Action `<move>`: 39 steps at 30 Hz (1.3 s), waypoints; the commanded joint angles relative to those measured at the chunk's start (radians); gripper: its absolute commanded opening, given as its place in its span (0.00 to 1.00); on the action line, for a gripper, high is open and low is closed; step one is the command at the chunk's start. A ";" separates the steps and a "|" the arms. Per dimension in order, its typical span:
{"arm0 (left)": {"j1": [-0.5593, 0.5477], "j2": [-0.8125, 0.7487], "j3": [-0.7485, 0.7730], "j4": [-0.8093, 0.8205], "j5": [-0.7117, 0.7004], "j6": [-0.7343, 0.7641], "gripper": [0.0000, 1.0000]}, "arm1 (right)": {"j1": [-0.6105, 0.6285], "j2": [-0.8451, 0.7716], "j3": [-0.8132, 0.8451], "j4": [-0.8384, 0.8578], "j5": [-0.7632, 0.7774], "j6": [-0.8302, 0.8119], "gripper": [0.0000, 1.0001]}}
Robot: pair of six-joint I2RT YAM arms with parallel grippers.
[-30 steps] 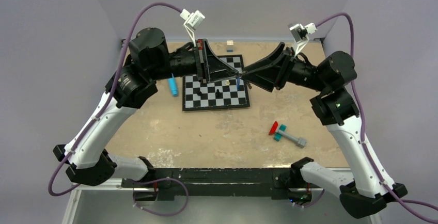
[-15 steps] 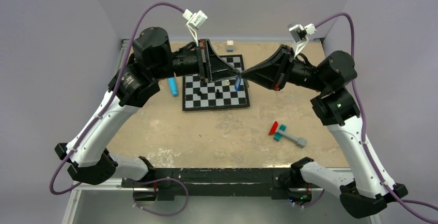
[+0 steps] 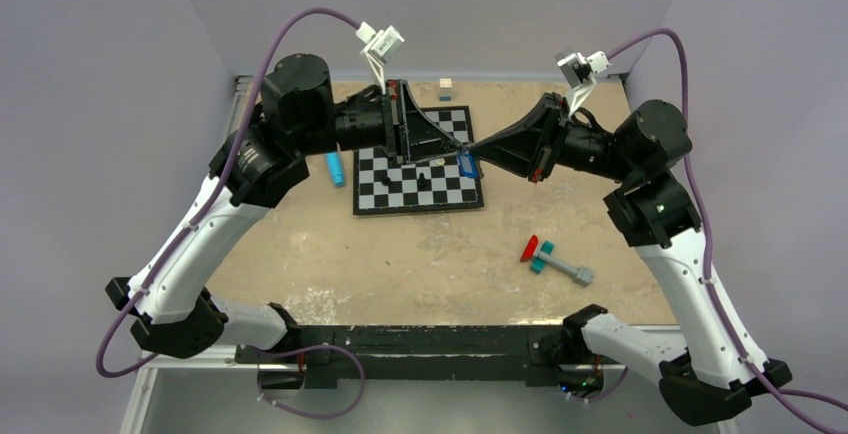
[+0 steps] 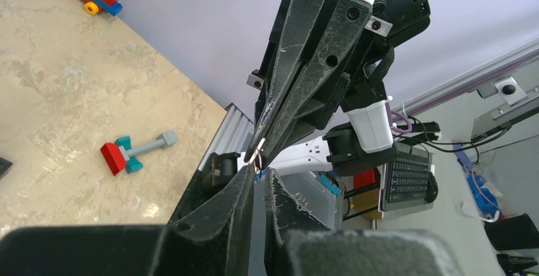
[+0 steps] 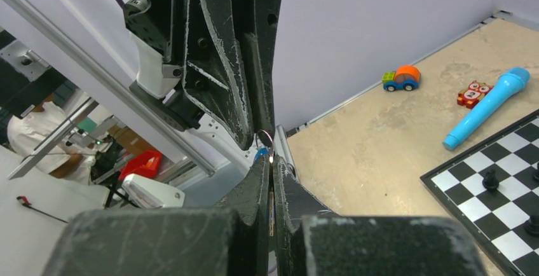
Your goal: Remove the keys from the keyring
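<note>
Both grippers meet tip to tip in the air above the chessboard's far right corner. My right gripper [image 3: 475, 147] is shut on the thin silvery keyring [image 4: 257, 157], which pokes out just past its tips [image 5: 264, 137]. The key [image 3: 465, 164], blue-headed, hangs from the ring below the tips. A sliver of its blue shows in the right wrist view [image 5: 259, 153]. My left gripper [image 3: 461, 143] faces the right one with a narrow gap between its fingers [image 4: 260, 171]. Its tips are right at the ring, and nothing is pinched between them.
A chessboard [image 3: 400, 194] with a few dark pieces [image 3: 424, 180] lies under the grippers. A light-blue cylinder [image 3: 334, 169] lies left of it, and a red-teal-grey toy [image 3: 545, 257] lies to the near right. A small grey cube [image 3: 445, 85] sits by the far wall.
My right gripper has closed onto the keyring. My left gripper's fingers, shut before, have parted slightly. The blue key has swung a little to the right.
</note>
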 commanded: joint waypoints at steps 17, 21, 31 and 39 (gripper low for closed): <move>0.004 0.233 0.563 -0.597 0.052 0.476 0.46 | 0.011 0.040 0.214 -0.454 0.074 -0.387 0.00; -0.001 0.243 0.545 -0.599 0.060 0.496 0.46 | 0.027 0.056 0.254 -0.528 0.094 -0.448 0.00; -0.032 0.263 0.537 -0.592 0.042 0.523 0.42 | 0.110 0.084 0.292 -0.567 0.154 -0.500 0.00; -0.050 0.258 0.489 -0.602 0.037 0.542 0.30 | 0.152 0.106 0.304 -0.581 0.171 -0.520 0.00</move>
